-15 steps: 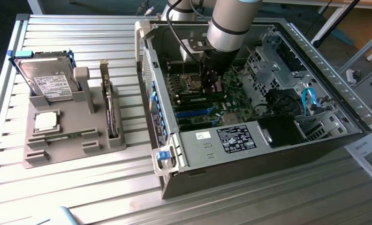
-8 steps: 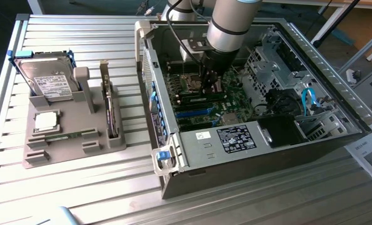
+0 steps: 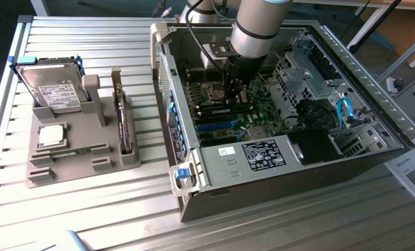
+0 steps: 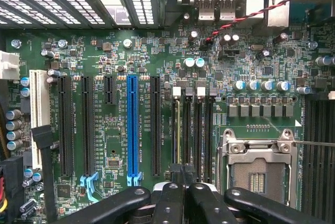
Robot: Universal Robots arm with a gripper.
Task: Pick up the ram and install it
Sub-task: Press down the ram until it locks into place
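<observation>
Ram, the long narrow green circuit-board stick, shows edge-on in the wrist view as a thin yellow-green line standing in the outermost of the black memory slots on the green motherboard, on the side toward the expansion slots. The black gripper hangs right over the near end of that line with its jaws clenched together; they do not pinch the stick, but whether they press on it I cannot tell. Just beside the memory slots lies the empty silver-framed processor socket, and on the other side run the long black expansion slots with one bright blue slot among them and a white slot further off. A red-and-black twisted wire crosses the far edge of the board. In the exterior view the gripper reaches down from the silver robot arm into the open black computer case, which lies on a slatted metal table. To the exterior view's left, well apart from the case, sits a grey plastic holder carrying a square silver processor chip and, behind it, a big silver labelled hard drive
</observation>
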